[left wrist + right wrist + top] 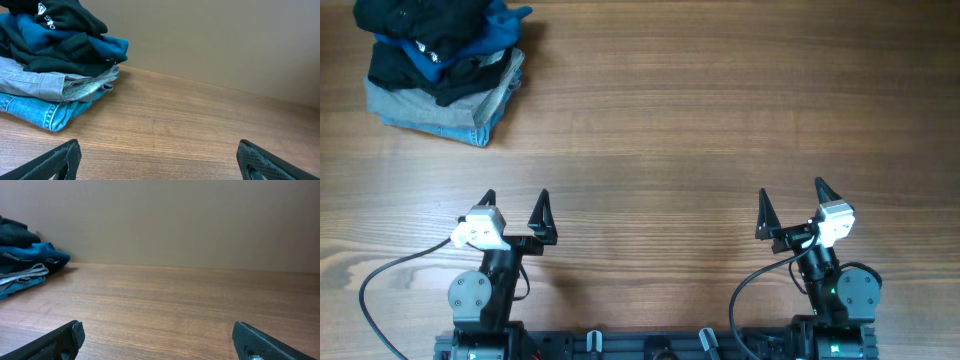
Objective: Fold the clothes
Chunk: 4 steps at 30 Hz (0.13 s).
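Risk lies first in the distance: the wooden bench [720, 120] is broad, and the pile of garments [445, 70] sits at its far left corner, well apart from both arms. The right arm may hardly reach it, so the left one would probably have to bring the work nearer alone.

The second danger is the pile itself. On its top lie the clothes [415, 25] — a black garment, crumpled and wound together with a bright blue garment [505, 25], above a grey layer [45, 82] and light-blue denim [440, 115]. A grasp that goes too deep could take the blue cloth too, or drag the whole stack over the bench. A grasp too shallow could slip off the soft fabric. The black cloth shows in more than one layer, so I cannot tell where its edges or waist are, and choosing a corner is only a guess for now.

The black garment looks soft and matte, bunched in thick folds with no flat part. In the left wrist view a small white printed mark [44, 15] shows on its upper fold.

The left pincer [515, 200] and the right pincer [791, 195] stand near the front edge of the bench — both spread wide and holding nothing.
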Available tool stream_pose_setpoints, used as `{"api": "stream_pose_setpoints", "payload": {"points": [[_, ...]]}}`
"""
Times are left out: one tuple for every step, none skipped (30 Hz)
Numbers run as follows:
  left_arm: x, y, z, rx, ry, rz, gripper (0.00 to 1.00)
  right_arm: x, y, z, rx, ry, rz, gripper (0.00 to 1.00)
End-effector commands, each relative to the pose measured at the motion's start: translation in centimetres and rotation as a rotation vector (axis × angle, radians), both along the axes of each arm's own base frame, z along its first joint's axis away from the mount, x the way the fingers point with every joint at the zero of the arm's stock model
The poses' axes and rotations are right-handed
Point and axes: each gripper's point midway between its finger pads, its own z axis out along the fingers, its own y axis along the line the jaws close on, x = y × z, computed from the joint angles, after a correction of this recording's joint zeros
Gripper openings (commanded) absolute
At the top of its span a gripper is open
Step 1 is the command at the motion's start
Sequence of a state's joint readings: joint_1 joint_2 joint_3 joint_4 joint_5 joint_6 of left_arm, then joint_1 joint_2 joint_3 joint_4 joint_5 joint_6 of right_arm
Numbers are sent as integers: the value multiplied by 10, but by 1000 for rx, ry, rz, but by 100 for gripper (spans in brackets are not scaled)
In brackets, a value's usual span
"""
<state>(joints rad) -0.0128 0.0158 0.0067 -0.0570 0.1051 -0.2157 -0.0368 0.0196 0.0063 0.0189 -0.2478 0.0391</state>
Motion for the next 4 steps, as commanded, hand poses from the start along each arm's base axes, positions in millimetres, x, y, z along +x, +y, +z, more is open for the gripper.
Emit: {"api": "stream_pose_setpoints", "payload": {"points": [[0,0,-2,-6,9,-2,100,0,1,1,-11,-6,10,100],[0,0,-2,-5,9,-2,100,0,1,1,-11,-6,10,100],[0,0,-2,-6,9,-2,100,0,1,1,-11,-6,10,100],[0,0,-2,-6,9,-2,100,0,1,1,-11,-7,10,100]]}}
